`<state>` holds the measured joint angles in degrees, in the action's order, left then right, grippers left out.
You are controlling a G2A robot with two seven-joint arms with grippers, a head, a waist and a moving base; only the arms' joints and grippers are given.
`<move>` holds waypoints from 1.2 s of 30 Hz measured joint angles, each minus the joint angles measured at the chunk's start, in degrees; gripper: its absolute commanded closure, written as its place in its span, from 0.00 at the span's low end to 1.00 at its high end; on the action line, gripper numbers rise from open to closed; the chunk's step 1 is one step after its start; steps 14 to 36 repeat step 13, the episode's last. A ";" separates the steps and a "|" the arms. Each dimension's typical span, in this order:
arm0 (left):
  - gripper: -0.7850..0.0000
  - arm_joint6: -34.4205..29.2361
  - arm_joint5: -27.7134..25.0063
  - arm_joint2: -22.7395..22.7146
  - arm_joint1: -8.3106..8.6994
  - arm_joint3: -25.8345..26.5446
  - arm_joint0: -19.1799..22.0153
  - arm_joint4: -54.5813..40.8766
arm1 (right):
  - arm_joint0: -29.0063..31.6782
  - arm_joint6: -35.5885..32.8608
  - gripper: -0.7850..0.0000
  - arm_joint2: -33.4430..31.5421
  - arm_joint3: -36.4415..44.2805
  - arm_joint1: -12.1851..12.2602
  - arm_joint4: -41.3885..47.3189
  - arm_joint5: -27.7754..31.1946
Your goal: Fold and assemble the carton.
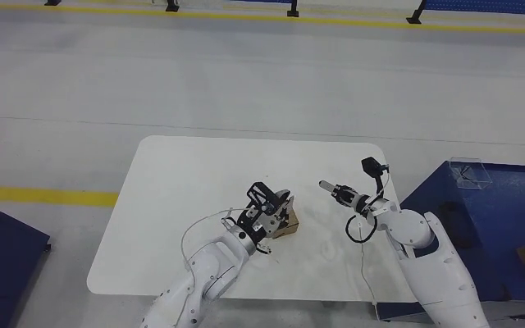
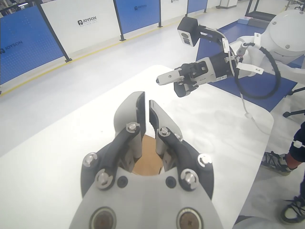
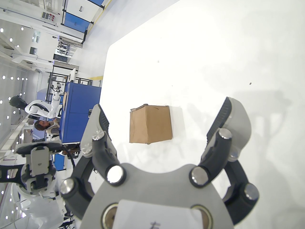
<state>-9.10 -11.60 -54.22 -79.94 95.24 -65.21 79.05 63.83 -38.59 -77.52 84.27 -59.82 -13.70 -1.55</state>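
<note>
The small brown cardboard carton [image 3: 150, 125], folded into a box shape, stands on the white round-cornered bench [image 1: 189, 189], nearer its near edge than its far one and a little towards the right edge. The left claw [image 2: 144, 101] hangs just above the carton, fingers narrow, almost together with nothing between them. The right claw [image 3: 163, 103] sits apart from the carton, towards the bench's right edge, facing it, spread wide and empty.

I'm in a robotics test hall: blue and white partition panels [image 2: 135, 8] fence my bay, a yellow line [image 1: 57, 197] marks the pale floor [image 1: 246, 74], and another white robot [image 3: 39, 108] stands beyond.
</note>
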 measured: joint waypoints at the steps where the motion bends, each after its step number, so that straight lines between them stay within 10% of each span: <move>1: 0.68 -0.01 0.00 0.02 -0.01 -0.06 0.04 -0.03 | 0.00 0.00 0.00 0.00 0.00 0.00 0.00 0.00; 13: 0.03 -0.02 0.00 0.03 -0.01 -0.07 0.05 -0.04 | 0.00 0.00 0.00 0.00 0.00 0.00 0.00 0.00; 36: 0.03 -0.02 0.00 0.03 -0.01 -0.07 0.05 -0.04 | 0.00 0.00 0.00 0.00 0.00 0.00 0.00 0.00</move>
